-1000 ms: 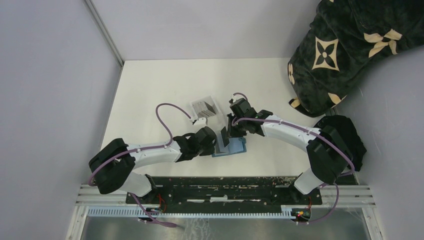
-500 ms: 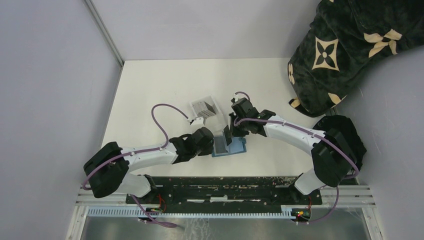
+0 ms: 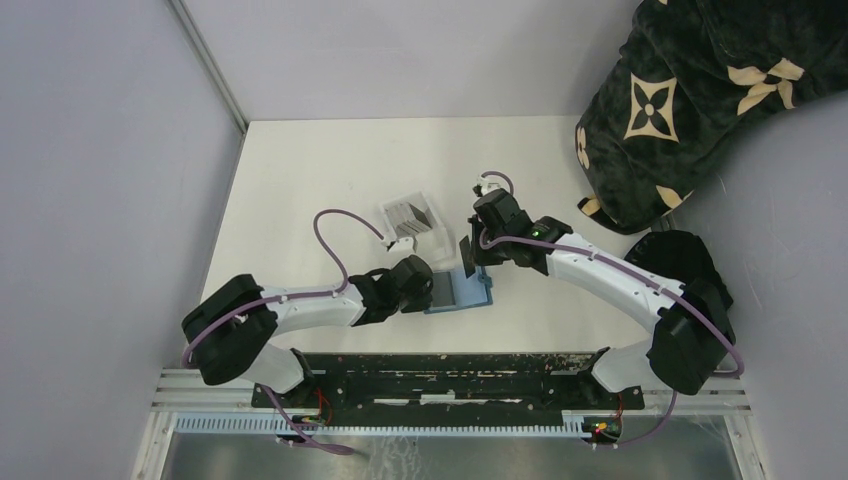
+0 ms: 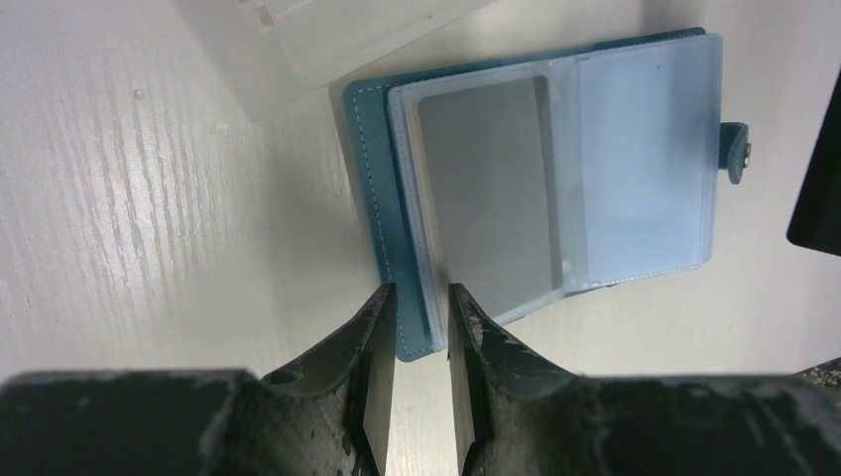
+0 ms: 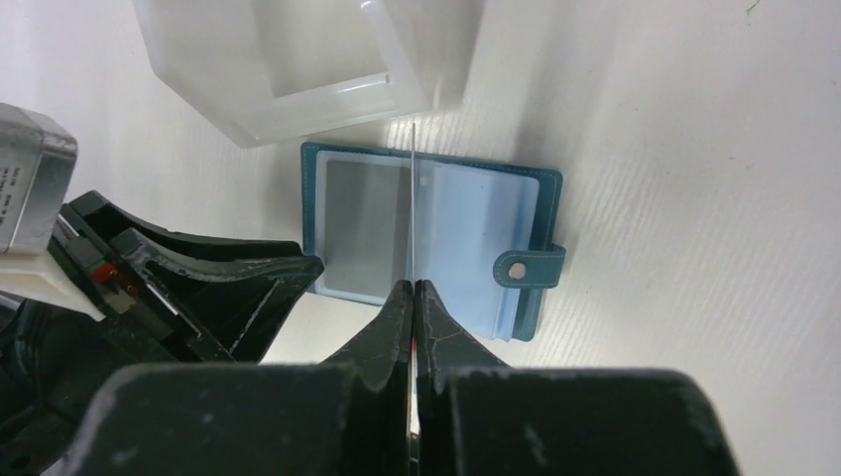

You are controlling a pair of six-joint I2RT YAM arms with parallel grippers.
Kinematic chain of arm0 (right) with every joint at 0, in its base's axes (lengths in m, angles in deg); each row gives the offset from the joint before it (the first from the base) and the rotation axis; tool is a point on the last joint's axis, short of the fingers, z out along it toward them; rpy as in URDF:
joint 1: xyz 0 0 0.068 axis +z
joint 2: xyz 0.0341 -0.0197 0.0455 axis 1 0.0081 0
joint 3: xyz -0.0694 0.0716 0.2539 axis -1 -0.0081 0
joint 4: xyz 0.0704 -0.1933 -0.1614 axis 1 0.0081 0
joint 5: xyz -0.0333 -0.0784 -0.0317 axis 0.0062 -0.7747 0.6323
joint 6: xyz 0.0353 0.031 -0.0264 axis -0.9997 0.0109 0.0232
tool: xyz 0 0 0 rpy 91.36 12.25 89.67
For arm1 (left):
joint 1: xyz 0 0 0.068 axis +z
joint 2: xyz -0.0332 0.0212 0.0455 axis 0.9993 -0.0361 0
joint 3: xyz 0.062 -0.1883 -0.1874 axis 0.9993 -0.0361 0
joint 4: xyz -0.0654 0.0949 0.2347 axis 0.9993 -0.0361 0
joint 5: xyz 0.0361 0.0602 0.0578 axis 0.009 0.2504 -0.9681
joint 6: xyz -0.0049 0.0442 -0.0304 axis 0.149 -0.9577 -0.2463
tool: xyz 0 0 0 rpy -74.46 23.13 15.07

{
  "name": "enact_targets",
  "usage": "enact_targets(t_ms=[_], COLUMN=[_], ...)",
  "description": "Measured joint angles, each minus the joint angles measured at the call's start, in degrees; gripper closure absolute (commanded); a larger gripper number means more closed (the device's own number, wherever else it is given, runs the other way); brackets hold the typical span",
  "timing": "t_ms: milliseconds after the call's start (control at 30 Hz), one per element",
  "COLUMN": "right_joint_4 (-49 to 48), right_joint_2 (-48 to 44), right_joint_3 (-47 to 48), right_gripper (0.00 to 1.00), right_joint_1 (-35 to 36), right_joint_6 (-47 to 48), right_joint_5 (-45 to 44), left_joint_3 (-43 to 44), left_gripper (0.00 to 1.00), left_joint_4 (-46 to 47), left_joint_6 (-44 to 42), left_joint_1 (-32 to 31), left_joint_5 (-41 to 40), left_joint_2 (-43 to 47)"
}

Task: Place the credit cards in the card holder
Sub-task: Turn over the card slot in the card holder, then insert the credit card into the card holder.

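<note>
left jaws part-open at card holder (image 4: 635, 169) edge, grip unclear; right jaws pinch credit card (image 5: 410, 208)

A robotics lab test cell: a white table (image 3: 330, 170) is boxed in by plain grey panel walls (image 3: 100, 150). Two white robot arms (image 3: 300, 310) trail purple cables (image 3: 341, 210) and are bolted to a black mounting plate (image 3: 450, 365) on aluminium rails (image 3: 200, 385) — with a dark, flower-patterned plush blanket (image 3: 690, 90) draped at the far right corner.
</note>
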Motion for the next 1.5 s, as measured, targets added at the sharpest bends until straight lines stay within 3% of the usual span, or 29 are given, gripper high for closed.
enact_targets(t_ms=[233,667,1500], right_joint_4=[-0.5,-12.11,-26.27], right_joint_2=[0.48,3.23,5.09], right_joint_3=[-0.07,-11.15,-19.08], right_gripper=[0.99,0.99,0.99], right_joint_1=[0.79,0.39,-4.44], right_joint_6=[-0.5,-4.68,-9.11], right_joint_5=[1.81,8.57,16.65], left_joint_3=[0.02,0.02,0.02], left_gripper=[0.67,0.67,0.68], left_joint_4=[0.33,0.44,0.17], left_joint_6=[-0.02,0.0,-0.02], left_joint_1=[0.0,0.0,0.0], left_joint_5=[0.76,0.98,0.98], left_joint_2=[-1.77,-1.92,-1.92])
